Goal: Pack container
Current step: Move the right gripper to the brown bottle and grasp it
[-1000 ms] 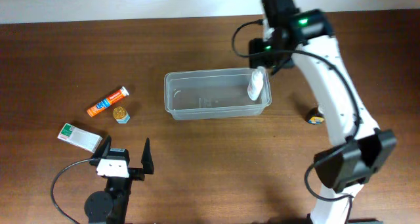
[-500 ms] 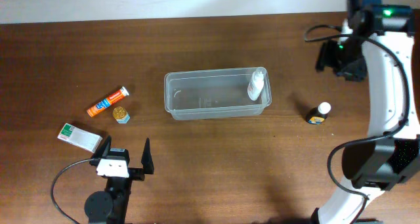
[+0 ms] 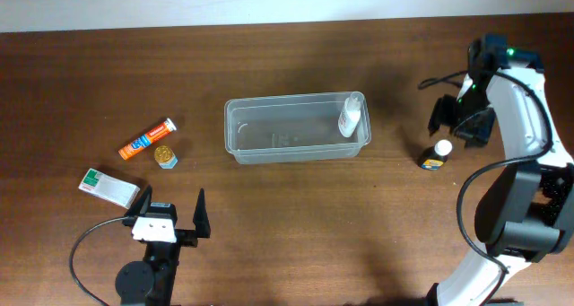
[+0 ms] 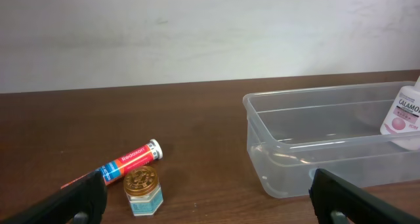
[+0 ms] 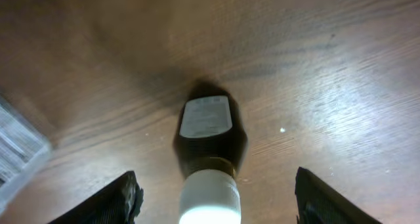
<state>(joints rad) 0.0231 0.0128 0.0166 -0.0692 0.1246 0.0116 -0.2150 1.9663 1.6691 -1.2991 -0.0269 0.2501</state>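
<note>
Because the small dark bottle (image 3: 437, 154) stands on the table (image 3: 269, 234) right beside the right gripper (image 3: 459, 126), the right arm is the near one for it. In the right wrist view the bottle sits between the two fingers (image 5: 121, 201), about in the middle, and neither one touches it. The fingers are partly open and hold nothing. The bottle seems to stand up, with its white cap on top, so I think the fingers need to go straight down around it. The container (image 3: 287, 98) is well apart, to the left of the bottle, with one white bottle (image 3: 352, 116) in its right end. The left gripper (image 3: 173, 204) is far off, its fingers wide and empty.
</note>
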